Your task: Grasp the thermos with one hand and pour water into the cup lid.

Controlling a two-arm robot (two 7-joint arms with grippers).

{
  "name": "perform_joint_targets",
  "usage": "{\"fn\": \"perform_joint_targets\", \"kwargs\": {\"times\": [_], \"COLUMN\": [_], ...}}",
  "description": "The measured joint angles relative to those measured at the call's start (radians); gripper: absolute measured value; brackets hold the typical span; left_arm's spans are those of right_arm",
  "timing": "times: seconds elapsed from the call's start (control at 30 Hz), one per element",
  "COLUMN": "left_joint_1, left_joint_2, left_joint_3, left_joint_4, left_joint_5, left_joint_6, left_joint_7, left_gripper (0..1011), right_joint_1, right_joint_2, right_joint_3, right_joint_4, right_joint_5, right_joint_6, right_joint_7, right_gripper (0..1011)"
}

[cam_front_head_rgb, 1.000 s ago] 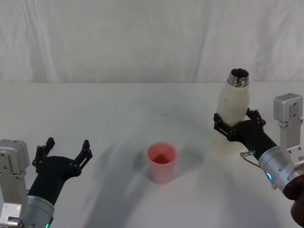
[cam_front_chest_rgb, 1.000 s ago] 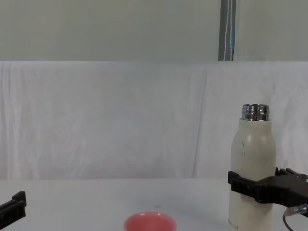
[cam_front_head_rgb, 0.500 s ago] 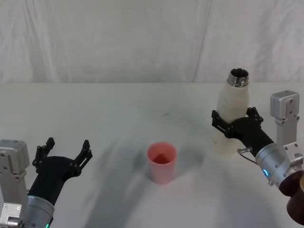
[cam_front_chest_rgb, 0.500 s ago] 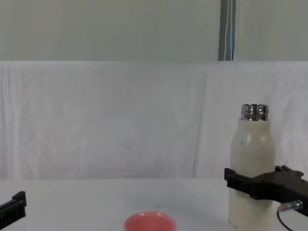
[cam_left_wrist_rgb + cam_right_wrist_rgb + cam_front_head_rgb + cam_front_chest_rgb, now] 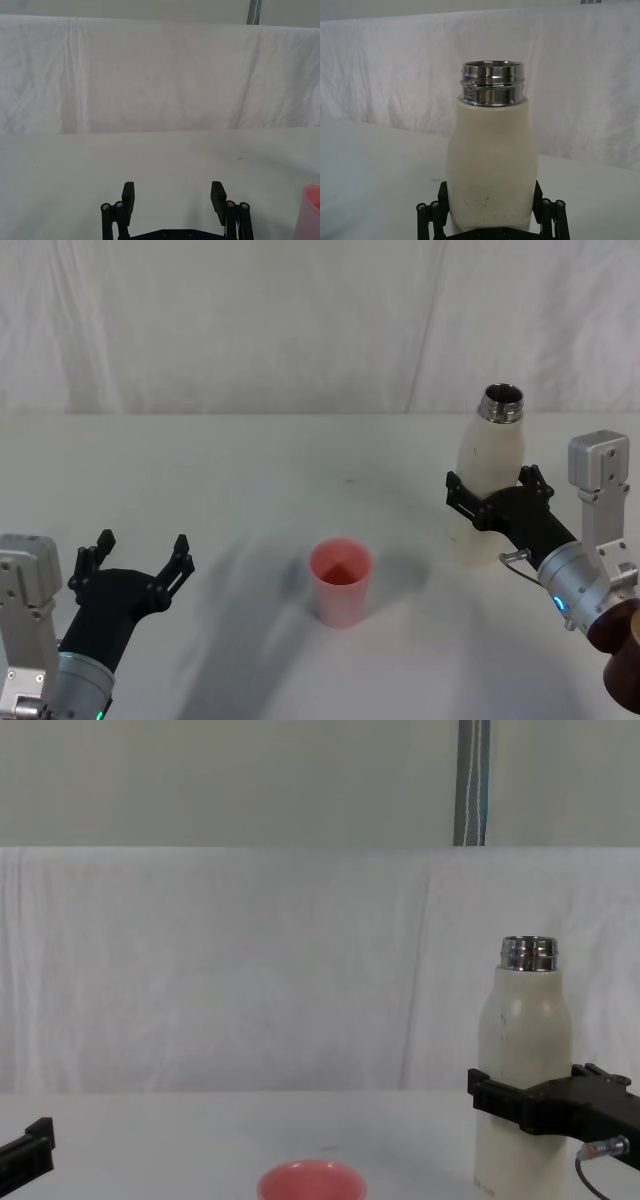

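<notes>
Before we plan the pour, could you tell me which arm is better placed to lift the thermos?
The right: its gripper already brackets the upright thermos, while the left gripper sits open, to the left of the cup lid.

A white table [image 5: 250, 470] spreads across the head view, its far edge meeting a white, wrinkled cloth backdrop [image 5: 300, 320] that hangs behind it. From the chest view, a plain pale wall [image 5: 220, 780] rises above the cloth's top edge, with a thin grey vertical pole [image 5: 471, 782] standing toward the right.
</notes>
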Motion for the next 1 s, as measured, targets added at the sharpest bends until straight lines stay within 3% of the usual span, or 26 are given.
{"fn": "perform_joint_targets", "kwargs": {"times": [0.1,1.0], "left_joint_1": [0.000,0.000], "left_joint_2": [0.000,0.000], "left_joint_3": [0.000,0.000], "left_joint_4": [0.000,0.000], "left_joint_5": [0.000,0.000], "left_joint_6": [0.000,0.000], "left_joint_7": [0.000,0.000], "left_gripper": [1001,1001], "right_joint_1": [0.000,-0.002], "right_joint_2": [0.000,0.001], "right_joint_3": [0.000,0.000], "right_joint_4": [-0.001,-0.003], "right_joint_5": [0.000,0.001], "right_joint_6": [0.000,0.001], "right_joint_7": [0.000,0.000], "right_gripper": [950,950]}}
